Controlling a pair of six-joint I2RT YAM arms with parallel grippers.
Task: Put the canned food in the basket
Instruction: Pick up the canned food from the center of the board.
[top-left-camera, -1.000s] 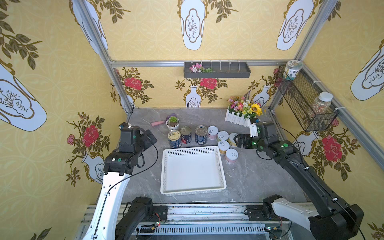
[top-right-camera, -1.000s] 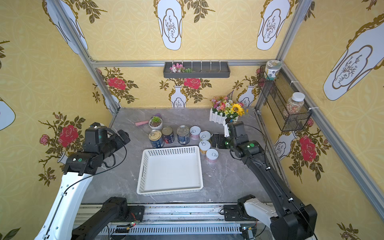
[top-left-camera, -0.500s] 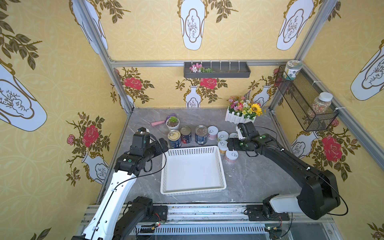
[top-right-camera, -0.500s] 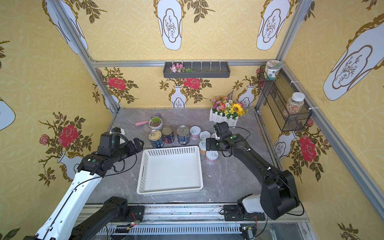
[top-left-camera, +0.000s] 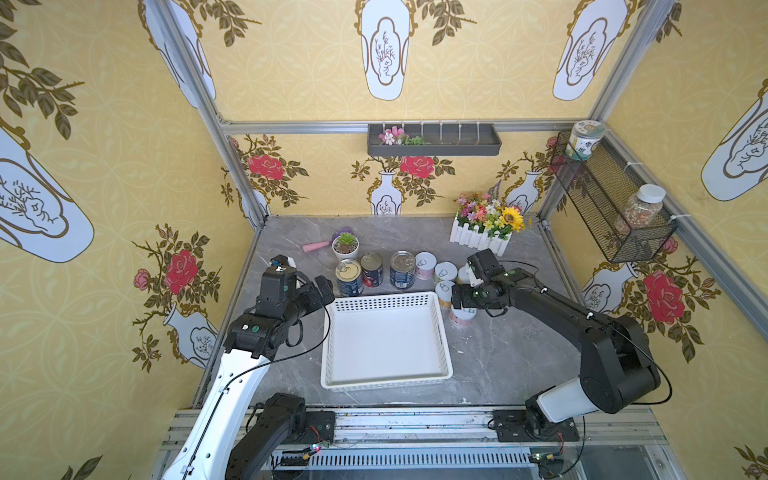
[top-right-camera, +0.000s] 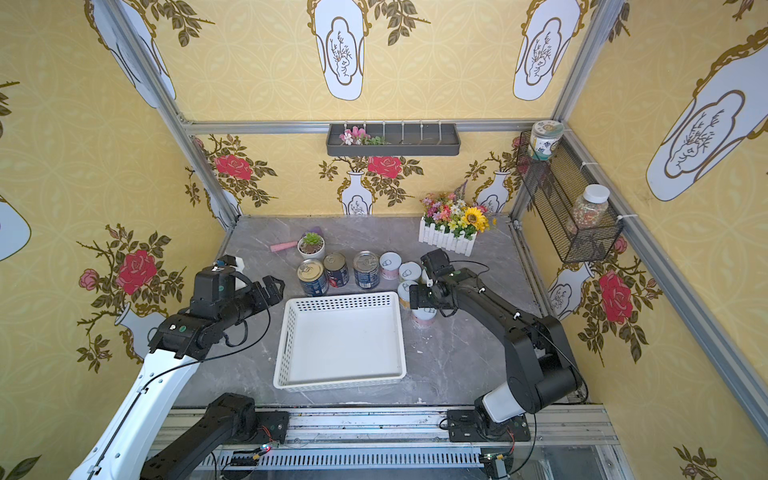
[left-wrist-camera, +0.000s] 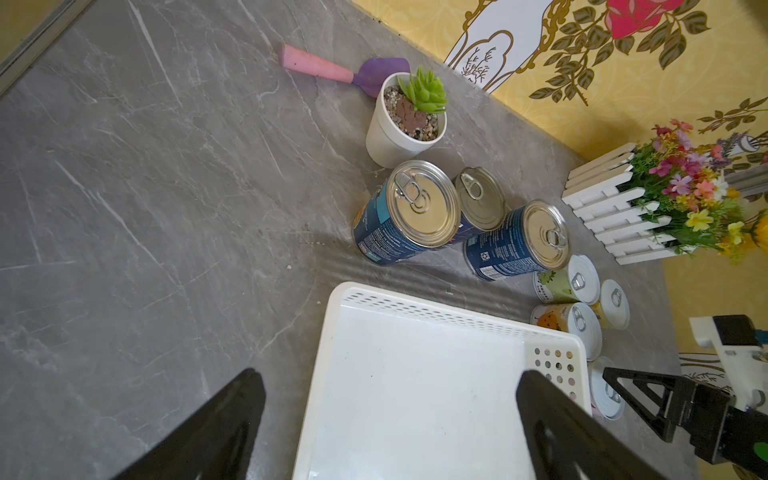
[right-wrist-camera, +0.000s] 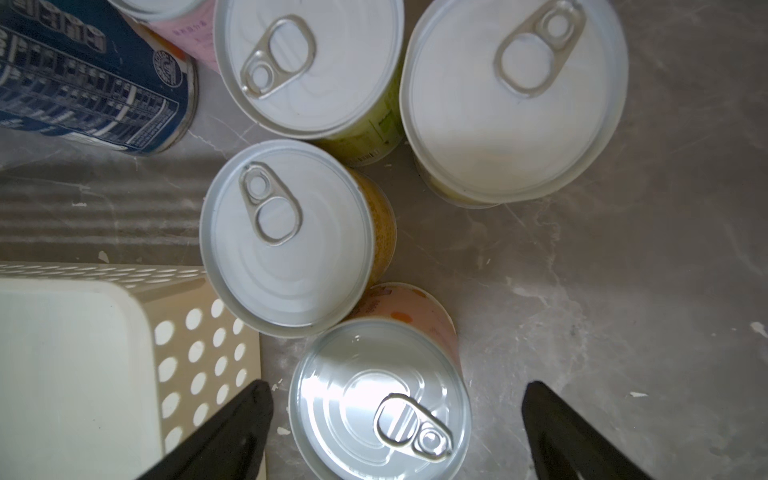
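Black right hand (right-wrist-camera: 397, 388) straddles a pink can (right-wrist-camera: 380, 415), spread wide; left hand (left-wrist-camera: 390, 374) spread, empty.

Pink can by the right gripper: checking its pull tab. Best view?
Right wrist: the pink can, close, tab clear, framed by the open right gripper. Both top views show it small, half hidden by that gripper; left wrist, most of the lid, but small and far off.

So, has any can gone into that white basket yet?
No, the white basket holds nothing, and the cans all stand on the table outside it.
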